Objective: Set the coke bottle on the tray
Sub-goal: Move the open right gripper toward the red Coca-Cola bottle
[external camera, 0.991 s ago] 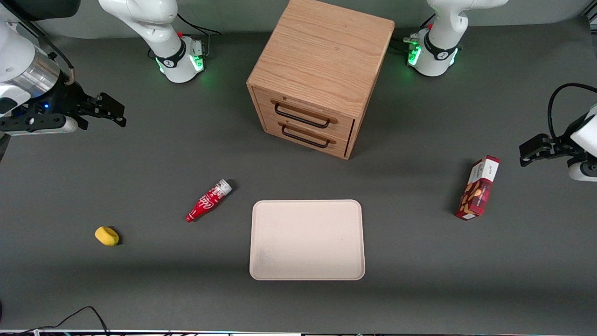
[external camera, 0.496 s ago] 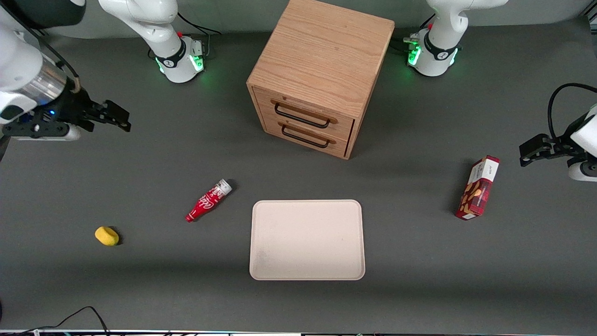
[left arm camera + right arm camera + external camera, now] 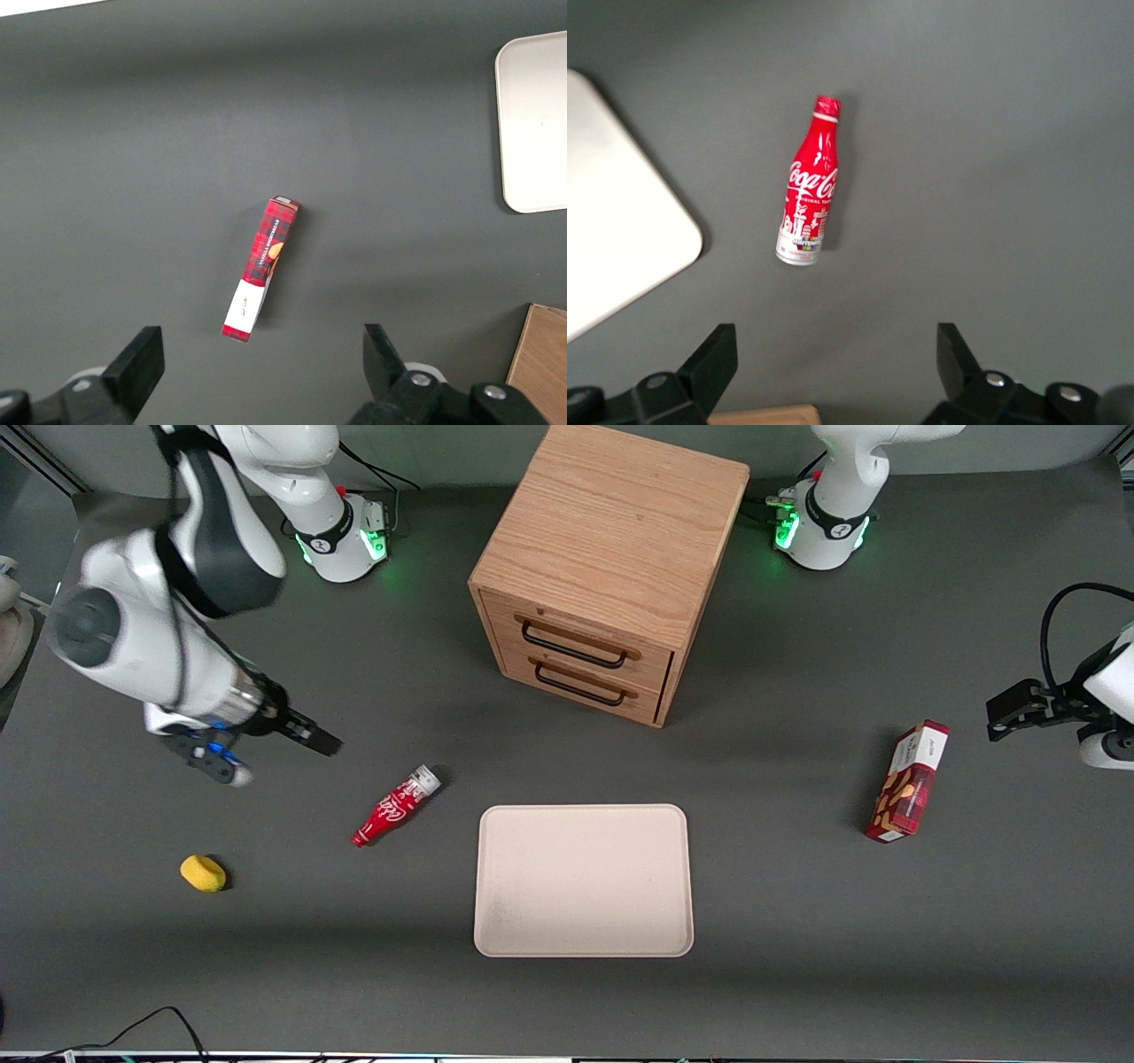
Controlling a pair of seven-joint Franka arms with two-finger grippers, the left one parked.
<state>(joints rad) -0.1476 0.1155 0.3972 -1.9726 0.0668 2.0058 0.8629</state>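
nothing placed yet: coke bottle lies on the table at the tray's ten o'clock; gripper hovers near it, fingers spread wide, empty

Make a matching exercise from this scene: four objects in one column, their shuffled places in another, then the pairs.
1. coke bottle
2. snack box
3. yellow object
4. gripper

A. toward the parked arm's end of the table
B. lying on the table beside the tray
C. open, above the table, farther from the front camera than the bottle
D. toward the working arm's end, nearer the front camera than the bottle

Pairs: 1-B, 2-A, 3-D, 4-C
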